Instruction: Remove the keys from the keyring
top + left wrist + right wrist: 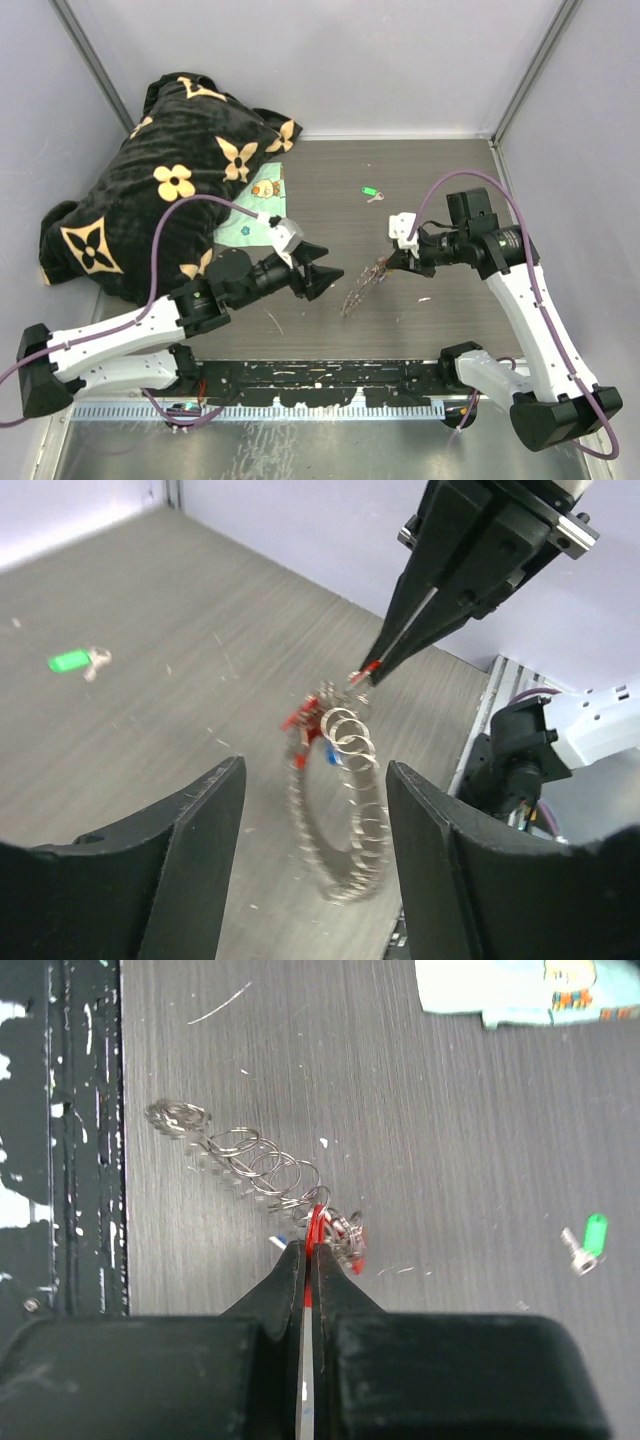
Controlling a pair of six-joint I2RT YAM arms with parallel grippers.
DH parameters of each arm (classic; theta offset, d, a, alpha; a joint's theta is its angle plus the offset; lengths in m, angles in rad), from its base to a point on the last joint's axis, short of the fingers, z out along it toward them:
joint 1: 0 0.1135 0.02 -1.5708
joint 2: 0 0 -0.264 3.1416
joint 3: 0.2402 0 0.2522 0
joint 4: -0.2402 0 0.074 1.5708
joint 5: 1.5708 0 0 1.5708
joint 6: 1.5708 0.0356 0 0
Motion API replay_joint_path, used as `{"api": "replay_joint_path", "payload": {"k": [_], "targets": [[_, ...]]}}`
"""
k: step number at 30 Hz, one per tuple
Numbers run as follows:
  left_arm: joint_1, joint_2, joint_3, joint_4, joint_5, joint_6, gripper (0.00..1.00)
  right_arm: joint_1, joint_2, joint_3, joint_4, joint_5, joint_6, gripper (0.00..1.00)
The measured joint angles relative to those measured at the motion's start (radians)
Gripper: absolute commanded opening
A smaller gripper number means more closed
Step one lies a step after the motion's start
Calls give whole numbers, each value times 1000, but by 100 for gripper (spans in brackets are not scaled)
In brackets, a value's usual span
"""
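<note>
Your right gripper (308,1252) is pinched fully closed on a red-tagged key (318,1222), right at the tips. From that pinch the keyring (250,1165) trails away toward the near edge. It is blurred, and you cannot tell whether its far end rests on the table (440,170).

Your left gripper (315,770) stands partly open with nothing in it. It faces the keyring from the left, close beside it. From its wrist view the ring shows between the two fingers (190,850), but whether they touch it cannot be told.

For room, the black rail (80,1160) along the near edge runs just beside the ring's low end, so that side is tight. Bare table lies toward the back wall and the right. On the far left lies a black flowered cloth (170,130), with a pale patterned sheet (250,215) at its edge.

By count there is one keyring carrying several small wire loops (275,1170). Red tags and one blue tag (330,755) can be made out on it. One green-tagged key (371,191) lies loose, well apart toward the back.
</note>
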Motion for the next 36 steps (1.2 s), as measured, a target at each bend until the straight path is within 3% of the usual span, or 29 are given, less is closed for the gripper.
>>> {"api": "replay_joint_path", "payload": {"k": [5, 11, 20, 28, 36], "targets": [[66, -53, 0, -6, 157, 148, 63, 1, -9, 50, -108, -42, -213, 1], [105, 35, 27, 0, 360, 238, 64, 4, -8, 66, -201, -47, -422, 1], [126, 191, 59, 113, 526, 249, 46, 23, 21, 77, -301, 3, -726, 1], [144, 334, 94, 213, 615, 244, 43, 78, 32, 135, -317, 161, -825, 1], [164, 446, 115, 317, 632, 175, 52, 136, 35, 173, -312, 377, -837, 1]]}}
